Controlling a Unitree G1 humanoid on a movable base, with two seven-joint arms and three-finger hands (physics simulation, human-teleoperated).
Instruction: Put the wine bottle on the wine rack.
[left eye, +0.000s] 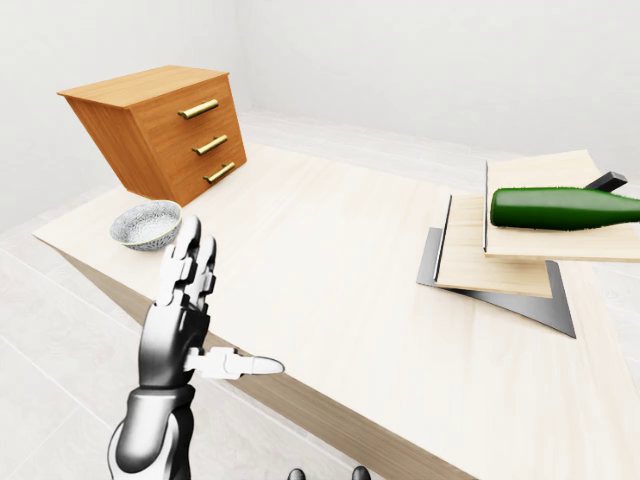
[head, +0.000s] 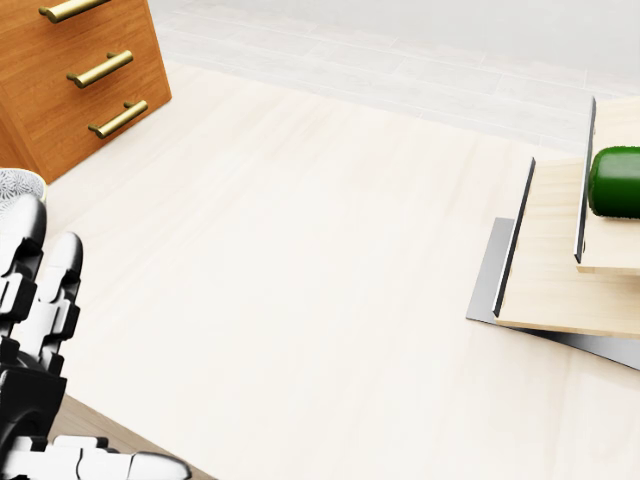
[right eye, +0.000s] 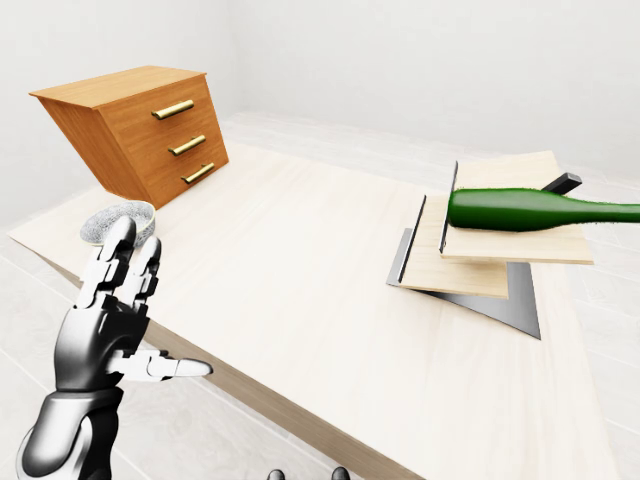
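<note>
A green wine bottle (right eye: 530, 210) lies on its side on the top wooden tier of the wine rack (left eye: 497, 262), its neck pointing to the right of the view. No hand touches it. The rack has two stepped wooden boards on a grey metal base and stands at the right of the light wooden table (left eye: 330, 270). My left hand (left eye: 215, 310) is raised at the table's lower-left edge, far left of the rack. It is open, with the fingers (left eye: 192, 262) upright, the thumb out and nothing held. The head view shows only the bottle's butt end (head: 616, 181). My right hand is not seen.
A slanted wooden chest of drawers (left eye: 165, 130) with brass handles stands at the table's upper left. A patterned bowl (left eye: 146, 223) sits below it, just above my left hand. The table's near edge (left eye: 300, 410) runs diagonally, with pale tiled floor beyond it.
</note>
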